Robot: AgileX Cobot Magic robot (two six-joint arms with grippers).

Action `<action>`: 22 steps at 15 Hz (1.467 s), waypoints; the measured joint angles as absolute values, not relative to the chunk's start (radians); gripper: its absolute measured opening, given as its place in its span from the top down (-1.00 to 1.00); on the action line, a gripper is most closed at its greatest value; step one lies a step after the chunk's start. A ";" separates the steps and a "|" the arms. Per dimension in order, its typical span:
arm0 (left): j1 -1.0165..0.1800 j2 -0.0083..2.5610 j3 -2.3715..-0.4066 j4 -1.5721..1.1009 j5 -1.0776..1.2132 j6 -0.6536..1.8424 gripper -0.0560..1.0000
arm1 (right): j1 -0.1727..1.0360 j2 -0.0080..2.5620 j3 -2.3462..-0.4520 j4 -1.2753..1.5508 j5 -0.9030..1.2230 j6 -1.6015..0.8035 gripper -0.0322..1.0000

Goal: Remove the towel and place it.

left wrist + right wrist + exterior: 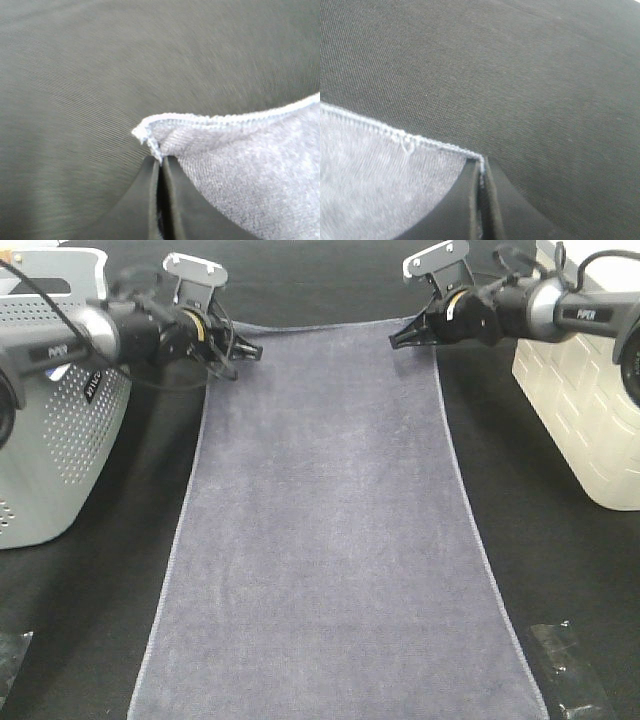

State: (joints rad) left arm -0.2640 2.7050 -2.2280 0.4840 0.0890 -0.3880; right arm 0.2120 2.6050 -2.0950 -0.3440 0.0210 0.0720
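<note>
While both grippers (250,348) pinch, towel (330,540) flat

The exterior high camera looks down from above and forward along the black cloth-covered tabletop (90,620), taking in most of the long grey-lavender microfibre towel (330,540) with both arms at its far end. The left wrist camera sits just behind the left tool (161,167) and faces along its closed jaws, very near one hemmed corner of the towel. The right wrist camera looks likewise past the right tool (481,167) at the other far corner. Each wrist view shares only its own corner with the high view.
</note>
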 joint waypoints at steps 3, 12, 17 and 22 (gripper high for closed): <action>-0.260 2.736 -2.228 0.486 0.006 -0.388 0.89 | 0.210 2.637 -2.095 -0.348 -0.043 0.071 0.94; -0.255 2.758 -2.228 0.493 -0.006 -0.388 0.08 | 0.209 2.675 -2.095 -0.349 -0.047 0.068 -0.39; -0.255 2.710 -2.228 0.443 0.096 -0.389 -0.32 | 0.209 2.673 -2.095 -0.349 0.066 0.068 -0.57; -0.269 2.628 -2.228 0.420 0.219 -0.389 -0.33 | 0.209 2.594 -2.095 -0.282 0.205 0.069 -0.57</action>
